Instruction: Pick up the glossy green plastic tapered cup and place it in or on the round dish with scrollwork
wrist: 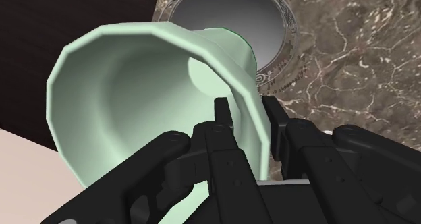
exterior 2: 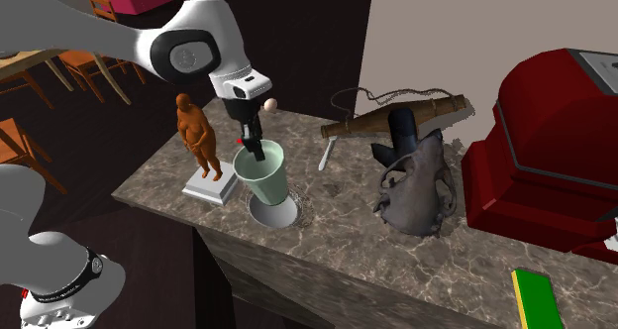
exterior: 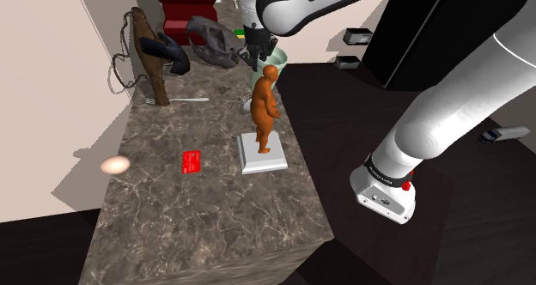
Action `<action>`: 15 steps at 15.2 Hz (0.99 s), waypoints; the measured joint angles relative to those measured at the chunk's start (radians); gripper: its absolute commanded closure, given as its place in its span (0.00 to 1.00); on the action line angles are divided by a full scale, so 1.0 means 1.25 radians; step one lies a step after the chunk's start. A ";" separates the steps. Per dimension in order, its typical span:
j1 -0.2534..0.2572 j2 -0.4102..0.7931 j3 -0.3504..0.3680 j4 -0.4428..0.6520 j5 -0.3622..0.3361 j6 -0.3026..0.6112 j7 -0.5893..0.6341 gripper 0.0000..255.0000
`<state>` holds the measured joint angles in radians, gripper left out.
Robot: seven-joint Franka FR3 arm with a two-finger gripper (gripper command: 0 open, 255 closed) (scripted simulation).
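Note:
My gripper (exterior 2: 254, 147) is shut on the wall of a pale green tapered cup (exterior 2: 262, 177), one finger inside the rim and one outside. The cup stays mouth-up, slightly tilted, right over the round silver-grey dish (exterior 2: 287, 218) with a scrollwork rim near the counter's edge. Its base is at the dish's mouth; I cannot tell whether it touches. In the wrist view the cup (wrist: 128, 88) lies between the fingers (wrist: 219, 111), with the dish (wrist: 289, 28) beyond it. In the shoulder view the cup (exterior: 277, 58) peeks out behind the figurine, under my gripper (exterior: 258, 50).
An orange figurine (exterior 2: 201, 139) on a white base stands close beside the cup. A dark grey shell-like object (exterior 2: 416, 183), a wooden piece (exterior 2: 396, 120) and a red appliance (exterior 2: 555, 159) stand farther along. A red card (exterior: 191, 161) and a pale egg shape (exterior: 115, 165) lie on the marble counter (exterior: 215, 215).

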<state>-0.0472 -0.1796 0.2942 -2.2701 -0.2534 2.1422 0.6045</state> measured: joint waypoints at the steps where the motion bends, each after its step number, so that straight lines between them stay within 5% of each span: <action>1: 0.000 0.004 0.001 -0.005 -0.003 0.008 0.004 1.00; 14: -0.005 0.045 0.005 -0.050 -0.033 0.088 0.041 1.00; 15: -0.005 0.045 0.005 -0.050 -0.033 0.088 0.041 0.00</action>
<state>-0.0538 -0.1238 0.3007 -2.3327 -0.2949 2.2518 0.6555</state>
